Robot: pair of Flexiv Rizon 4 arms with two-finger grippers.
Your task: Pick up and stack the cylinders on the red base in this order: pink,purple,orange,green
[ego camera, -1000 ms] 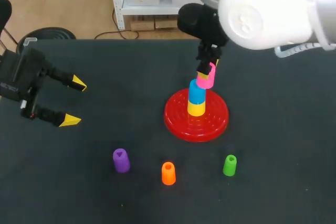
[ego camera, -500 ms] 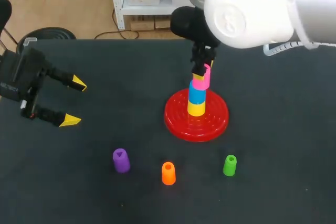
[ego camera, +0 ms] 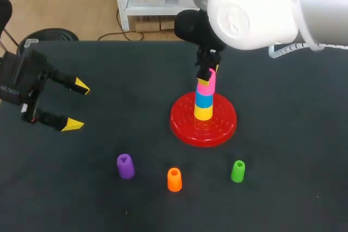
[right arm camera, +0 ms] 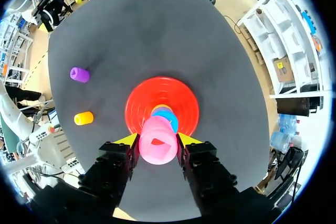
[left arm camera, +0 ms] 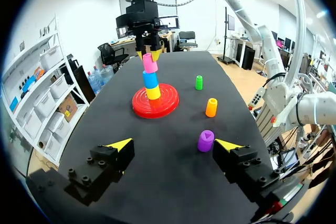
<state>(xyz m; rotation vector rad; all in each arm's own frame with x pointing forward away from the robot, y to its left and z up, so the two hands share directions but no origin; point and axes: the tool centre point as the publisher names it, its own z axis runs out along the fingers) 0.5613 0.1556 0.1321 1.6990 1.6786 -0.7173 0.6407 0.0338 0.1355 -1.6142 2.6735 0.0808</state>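
My right hand [right arm camera: 157, 141] is clamped on the pink cylinder [right arm camera: 157, 145]. Its own wrist view shows both yellow tips pressed against the cylinder's sides, which the overhead view shows only in part. From there I look straight down into the cylinder's open top. The blue cylinder [right arm camera: 169, 116] peeks out just past it, over the middle of the red base [right arm camera: 142, 103].

The head view gives the stack's order instead. The yellow cylinder [ego camera: 203, 112] stands on the base, blue sits on yellow, and pink is on top, touching blue. The left wrist view sees the stack side-on from across the bench [left arm camera: 173, 182], and there pink looks slightly tilted on blue. I cannot tell whether it is fully seated.

My left hand [ego camera: 76, 105] hangs over the bench's left part, well apart from everything. Its fingers are spread wide with nothing between them.

The purple cylinder [ego camera: 125, 166], orange cylinder [ego camera: 174, 180] and green cylinder [ego camera: 237, 171] stand upright in a loose row on the near side of the base, apart from it and from each other. The left wrist view has purple nearest, just ahead of that hand, then orange, then green. The right wrist view catches only purple and orange.
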